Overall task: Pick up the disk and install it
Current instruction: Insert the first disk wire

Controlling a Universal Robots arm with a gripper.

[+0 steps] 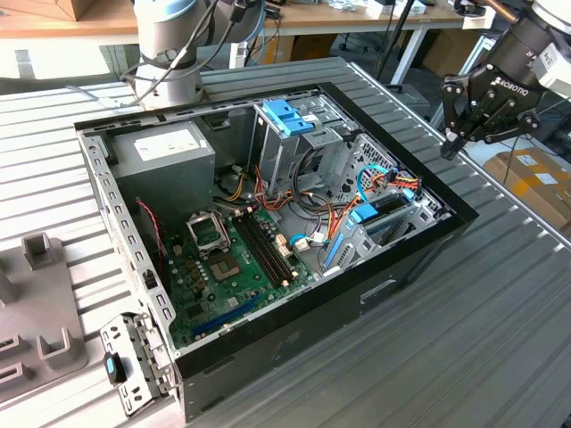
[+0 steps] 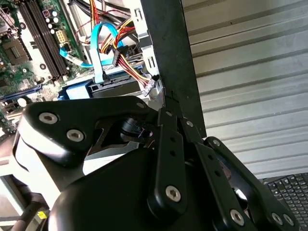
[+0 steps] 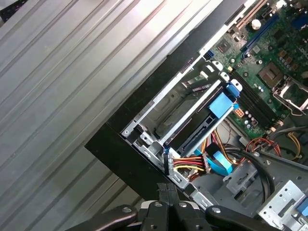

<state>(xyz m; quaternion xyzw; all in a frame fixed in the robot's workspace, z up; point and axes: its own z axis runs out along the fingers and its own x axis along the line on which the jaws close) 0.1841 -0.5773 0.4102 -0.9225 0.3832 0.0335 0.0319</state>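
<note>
Just outside the open black metal computer case (image 1: 339, 294), off its corner toward the exterior view's right, the black robot gripper (image 1: 451, 143) hangs above the ribbed grey metal bench (image 1: 464, 339). Its jaws are closed with nothing between them, and in the first wrist view the pads meet tip to tip.

Inside that same corner of the case, the flat silver-grey hard disk with blue plastic side rails (image 3: 195, 126) sits in the bright metal drive bay, lying along the case wall. A light-blue ribbon cable (image 2: 96, 48) and a bundle of red, yellow and black wires (image 2: 130, 57) run down to the bay's end. Deeper in the case lie the green motherboard (image 1: 223, 267), the large grey power-supply box (image 1: 165, 152) and a blue plastic handle on the upright metal drive cage (image 1: 290, 116).
</note>
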